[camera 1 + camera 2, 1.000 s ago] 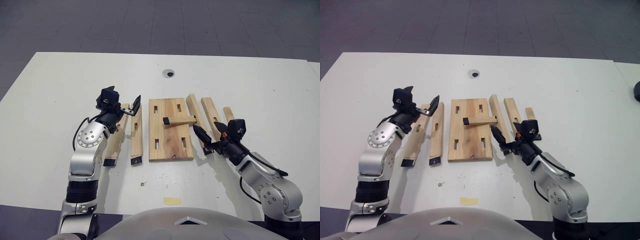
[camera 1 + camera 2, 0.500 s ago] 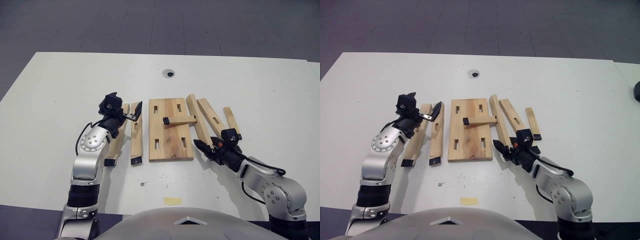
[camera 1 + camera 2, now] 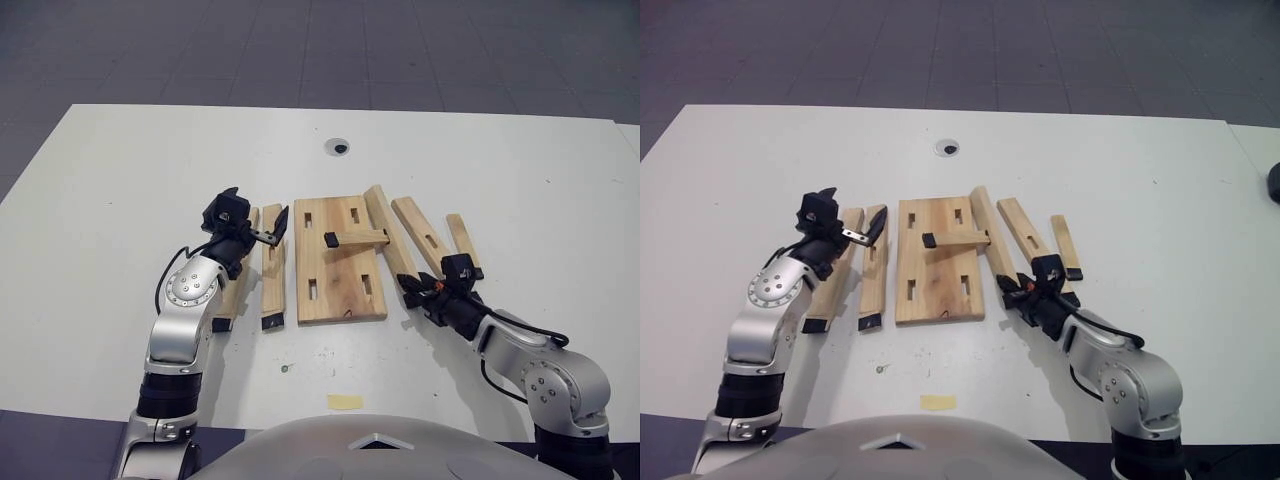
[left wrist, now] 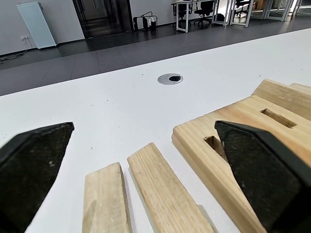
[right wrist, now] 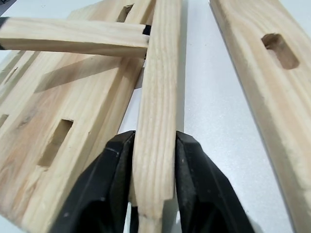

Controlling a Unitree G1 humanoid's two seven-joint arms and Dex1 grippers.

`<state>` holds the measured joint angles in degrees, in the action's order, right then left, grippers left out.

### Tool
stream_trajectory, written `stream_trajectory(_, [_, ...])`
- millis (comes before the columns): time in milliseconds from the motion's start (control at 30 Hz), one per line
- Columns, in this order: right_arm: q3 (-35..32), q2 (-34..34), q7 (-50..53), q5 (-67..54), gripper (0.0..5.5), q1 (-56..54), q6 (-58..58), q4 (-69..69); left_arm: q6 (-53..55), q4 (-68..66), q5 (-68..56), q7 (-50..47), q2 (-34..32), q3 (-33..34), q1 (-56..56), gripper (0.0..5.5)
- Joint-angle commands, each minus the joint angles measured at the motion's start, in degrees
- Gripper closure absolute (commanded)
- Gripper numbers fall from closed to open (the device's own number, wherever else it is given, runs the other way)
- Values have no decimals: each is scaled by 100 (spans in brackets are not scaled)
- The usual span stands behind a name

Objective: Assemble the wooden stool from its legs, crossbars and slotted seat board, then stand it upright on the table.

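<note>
We see the slotted seat board lying flat on the white table, in the centre of the head view. One short piece lies across it. At the lower right of the board, the right gripper is clenched on the near end of a long leg, which lies along the board's right edge. Two more pieces lie further right. Left of centre, the left gripper hovers with its fingers spread wide over two legs.
</note>
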<state>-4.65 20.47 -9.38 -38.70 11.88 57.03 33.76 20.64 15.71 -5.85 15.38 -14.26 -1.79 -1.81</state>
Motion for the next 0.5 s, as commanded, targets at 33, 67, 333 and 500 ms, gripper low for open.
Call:
stream_trajectory(33, [4,-57,93,164,447,-153,-10,-153,-47,-27,73,-32,14,-35,-18,10])
stream_trajectory(67, [-15,-93,112,199,447,-197,-54,-187,-54,-33,70,-29,12,-29,-38,10])
stream_trajectory(333, [-736,-671,-311,-229,447,-801,-1150,-600,561,-306,-1300,264,-38,1111,-1028,10])
stream_trajectory(500, [-1667,-431,-1768,-2159,447,-1187,-1155,-972,2685,-944,-4333,714,-180,2443,-2313,10])
